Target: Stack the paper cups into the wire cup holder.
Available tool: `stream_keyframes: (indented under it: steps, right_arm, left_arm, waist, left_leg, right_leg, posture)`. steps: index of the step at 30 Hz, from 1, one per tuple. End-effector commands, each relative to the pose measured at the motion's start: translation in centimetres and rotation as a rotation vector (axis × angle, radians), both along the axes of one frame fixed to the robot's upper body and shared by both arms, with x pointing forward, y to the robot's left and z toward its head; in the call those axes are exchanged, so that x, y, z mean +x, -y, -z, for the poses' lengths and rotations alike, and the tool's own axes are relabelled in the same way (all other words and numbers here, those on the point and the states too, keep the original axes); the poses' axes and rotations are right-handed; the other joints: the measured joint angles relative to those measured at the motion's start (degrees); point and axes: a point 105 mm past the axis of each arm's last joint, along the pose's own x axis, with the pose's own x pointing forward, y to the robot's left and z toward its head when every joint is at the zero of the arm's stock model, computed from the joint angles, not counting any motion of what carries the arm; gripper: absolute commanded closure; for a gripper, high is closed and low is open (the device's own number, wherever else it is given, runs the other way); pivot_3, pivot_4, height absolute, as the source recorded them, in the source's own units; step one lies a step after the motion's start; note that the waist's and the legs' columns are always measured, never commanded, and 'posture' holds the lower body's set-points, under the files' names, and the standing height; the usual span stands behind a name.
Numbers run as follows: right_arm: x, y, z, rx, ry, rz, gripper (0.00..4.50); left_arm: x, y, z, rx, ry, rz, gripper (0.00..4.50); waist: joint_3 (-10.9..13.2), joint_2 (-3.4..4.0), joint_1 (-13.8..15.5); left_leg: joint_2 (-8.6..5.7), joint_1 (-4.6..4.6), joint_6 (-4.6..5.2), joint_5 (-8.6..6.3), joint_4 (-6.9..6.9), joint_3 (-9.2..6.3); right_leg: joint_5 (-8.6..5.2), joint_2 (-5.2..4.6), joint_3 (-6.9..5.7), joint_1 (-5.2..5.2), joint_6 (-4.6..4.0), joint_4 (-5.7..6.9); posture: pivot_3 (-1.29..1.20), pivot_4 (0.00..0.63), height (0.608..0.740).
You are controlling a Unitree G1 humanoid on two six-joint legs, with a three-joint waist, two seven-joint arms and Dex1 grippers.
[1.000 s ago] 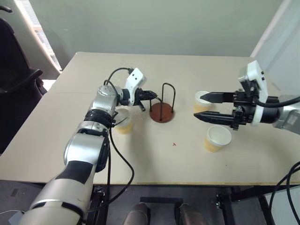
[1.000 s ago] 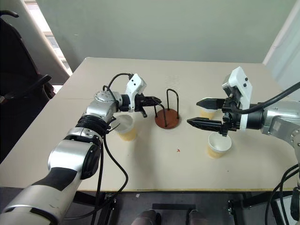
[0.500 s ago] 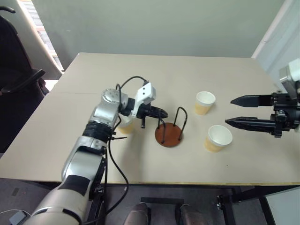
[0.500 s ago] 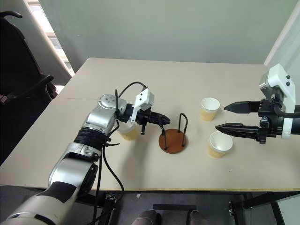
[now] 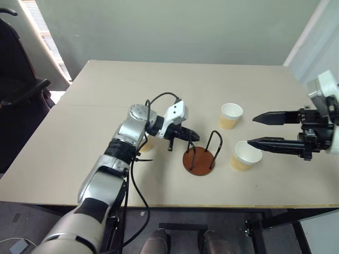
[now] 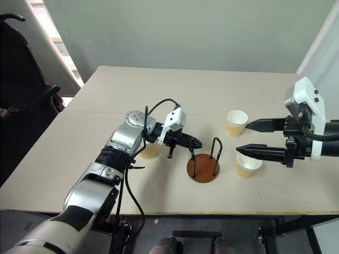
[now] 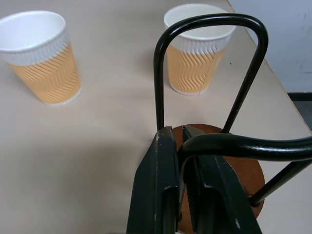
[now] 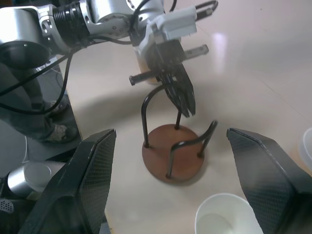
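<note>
The wire cup holder (image 5: 199,157) stands near the front edge of the table (image 5: 159,84), with only a narrow strip of bare top between its base disc and that edge. Behind it the table lies open all the way to the far edge.

Two paper cups stand upright to the holder's right: one (image 5: 231,116) farther back, one (image 5: 245,155) nearer the front and just beside the holder. The third cup (image 6: 150,151) is mostly hidden behind the left forearm; only a strip of its tan side shows.

The left gripper (image 5: 194,137) reaches in from the left, pointing right and slightly down, its jaws pressed nearly together. In the left wrist view one wire loop passes right at the fingertips, and it seems to be pinched between them, though the contact itself is hard to make out.

The right gripper (image 5: 252,130) hangs level above the table's right side, pointing left, jaws spread wide and holding nothing, with the nearer cup under its lower finger.
</note>
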Motion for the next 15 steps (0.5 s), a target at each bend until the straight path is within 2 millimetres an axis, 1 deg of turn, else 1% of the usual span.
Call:
stream_keyframes:
  steps: [1, 3, 4, 5, 6, 8, 9, 10, 11, 12, 15]
  right_arm:
    - [-0.2, -0.6, -0.7, 0.004, 0.041, -0.027, 0.71]
    - [-0.1, -0.8, -0.6, 0.006, 0.039, -0.033, 0.71]
    - [-0.1, -0.9, -0.5, 0.006, 0.038, -0.034, 0.71]
    - [-0.1, -1.0, -0.5, 0.006, 0.038, -0.035, 0.71]
    - [0.1, -1.0, -0.4, 0.002, 0.044, -0.031, 0.71]
    - [0.4, -1.0, -0.3, -0.002, 0.051, -0.025, 0.71]
    - [0.7, -1.1, -0.1, -0.003, 0.052, -0.022, 0.71]
    - [0.8, -1.1, -0.1, -0.004, 0.053, -0.022, 0.71]
    - [0.9, -1.2, 0.0, -0.004, 0.053, -0.022, 0.71]
    - [1.1, -1.3, 0.2, -0.004, 0.052, -0.027, 0.71]
    - [1.6, -1.6, 0.5, -0.005, 0.049, -0.041, 0.71]
  left_arm:
    - [0.2, 0.5, -0.4, -0.009, 0.046, -0.002, 4.49]
    - [0.1, 0.7, -0.4, -0.002, 0.053, 0.008, 3.86]
    - [0.2, 0.8, -0.6, -0.006, 0.067, 0.004, 3.66]
    - [0.3, 0.8, -0.7, -0.006, 0.083, 0.003, 3.36]
    - [0.4, 0.8, -1.0, -0.005, 0.117, -0.002, 3.0]
    - [0.6, 0.8, -1.8, 0.005, 0.183, 0.0, 2.32]
    - [0.4, 0.7, -2.5, 0.003, 0.203, 0.014, 2.02]
    - [0.2, 0.7, -2.9, 0.002, 0.212, 0.026, 1.62]
    - [-0.1, 0.6, -3.2, 0.002, 0.22, 0.039, 1.34]
    - [-0.4, 0.2, -3.9, 0.005, 0.232, 0.052, 0.97]
    - [-1.2, -1.3, -4.8, 0.04, 0.258, 0.077, 0.97]
  waist:
    - [0.0, 0.0, 0.0]
    - [0.0, 0.02, 0.0]
    - [0.0, 0.02, 0.0]
    - [0.0, 0.02, 0.0]
    - [0.0, 0.02, 0.0]
    - [0.0, 0.02, 0.0]
    - [0.0, 0.02, 0.0]
    - [0.0, 0.02, -0.1]
    - [0.0, 0.03, 0.0]
    - [0.0, 0.03, 0.0]
    - [0.0, 0.03, -0.1]
  left_leg:
    - [0.0, 0.0, 0.0, 0.0, 0.0, 0.01]
    - [0.0, 0.0, 0.01, 0.0, 0.01, 0.01]
    - [0.0, 0.0, 0.01, -0.01, 0.01, 0.02]
    - [0.0, 0.0, 0.02, -0.01, 0.01, 0.01]
    - [0.0, 0.0, 0.01, -0.01, 0.01, 0.01]
    - [0.0, 0.0, 0.02, -0.01, 0.01, 0.02]
    - [0.0, 0.0, 0.02, -0.01, 0.01, 0.02]
    - [0.0, 0.0, 0.02, -0.01, 0.01, 0.02]
    - [0.0, 0.0, 0.02, -0.01, 0.01, 0.03]
    - [0.0, 0.0, 0.02, -0.01, 0.01, 0.03]
    - [0.01, 0.0, 0.04, -0.02, 0.01, 0.04]
  right_leg:
    - [0.01, -0.01, 0.0, 0.0, 0.02, 0.0]
    - [0.02, -0.01, 0.0, 0.01, 0.03, -0.01]
    - [0.02, -0.01, 0.01, 0.01, 0.03, -0.01]
    - [0.02, -0.01, 0.0, 0.01, 0.03, -0.01]
    - [0.02, -0.01, 0.0, 0.01, 0.03, -0.01]
    - [0.02, -0.01, 0.01, 0.01, 0.04, -0.02]
    - [0.02, -0.01, 0.01, 0.01, 0.04, -0.02]
    - [0.03, -0.01, 0.01, 0.01, 0.05, -0.02]
    - [0.03, 0.0, 0.01, -0.01, 0.06, -0.01]
    - [0.03, 0.0, 0.01, -0.01, 0.06, -0.01]
    - [0.04, 0.02, 0.02, -0.01, 0.05, -0.03]
  posture:
    - [0.0, 0.15, 0.74]
    - [0.0, 0.15, 0.74]
    - [0.0, 0.15, 0.74]
    - [0.0, 0.15, 0.74]
    - [0.0, 0.15, 0.74]
    - [0.0, 0.15, 0.74]
    - [0.0, 0.15, 0.74]
    - [0.0, 0.15, 0.74]
    - [0.0, 0.15, 0.74]
    - [0.0, 0.15, 0.74]
    - [0.0, 0.15, 0.74]
